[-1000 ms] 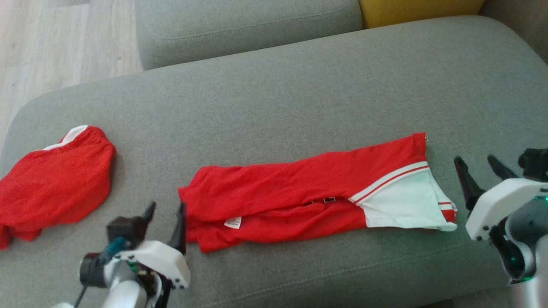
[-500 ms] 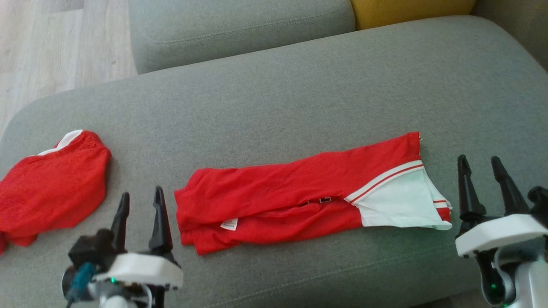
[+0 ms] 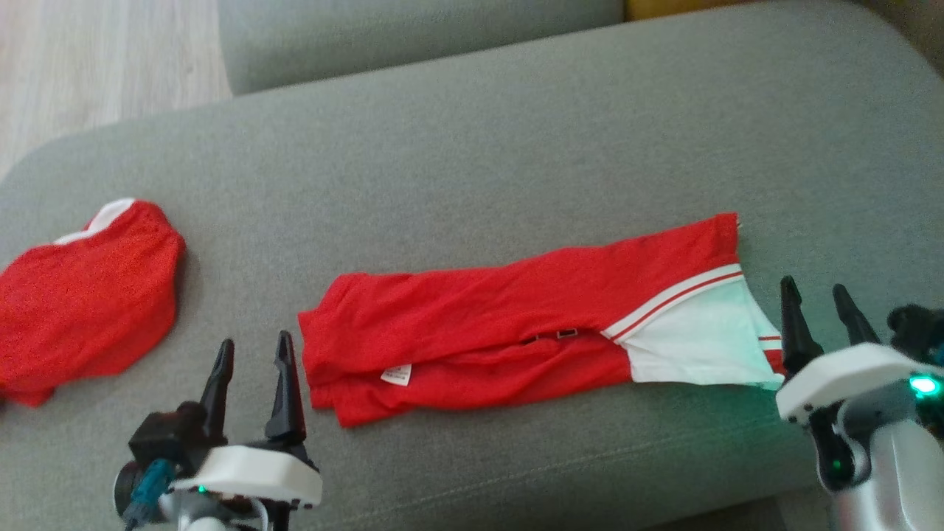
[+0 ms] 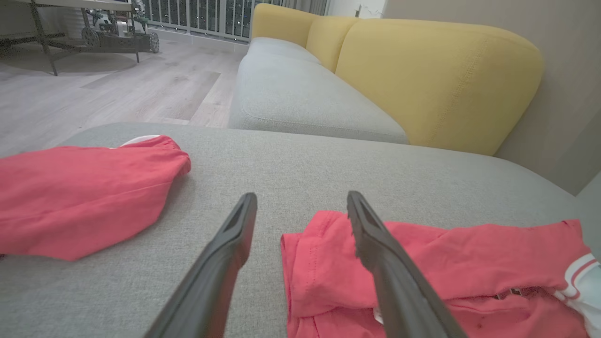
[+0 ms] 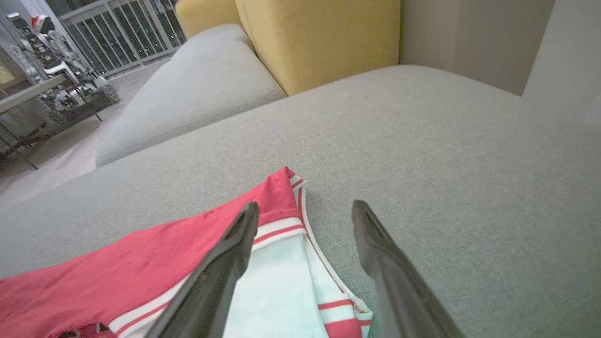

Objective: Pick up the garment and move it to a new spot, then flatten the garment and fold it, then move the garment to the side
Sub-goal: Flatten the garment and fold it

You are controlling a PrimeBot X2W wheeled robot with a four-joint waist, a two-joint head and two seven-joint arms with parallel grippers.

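Lying folded lengthwise in a long strip, the red garment (image 3: 516,324) spans mid sofa cushion (image 3: 516,147), 9 to 3 o'clock. Just beside its 9 o'clock end, left gripper (image 3: 255,339); beside the white-panelled 3 o'clock end, right gripper (image 3: 813,285). Both pairs of jaws wide open, empty. Judged light, limp, thin: layers will slide and sag. Best pinched through all layers at both ends. Apart, far 9 o'clock: second red garment (image 3: 81,295).

Likely a home living room, grey sofa seat (image 3: 516,147), yellow back cushions (image 4: 436,80), wood floor (image 4: 117,89)
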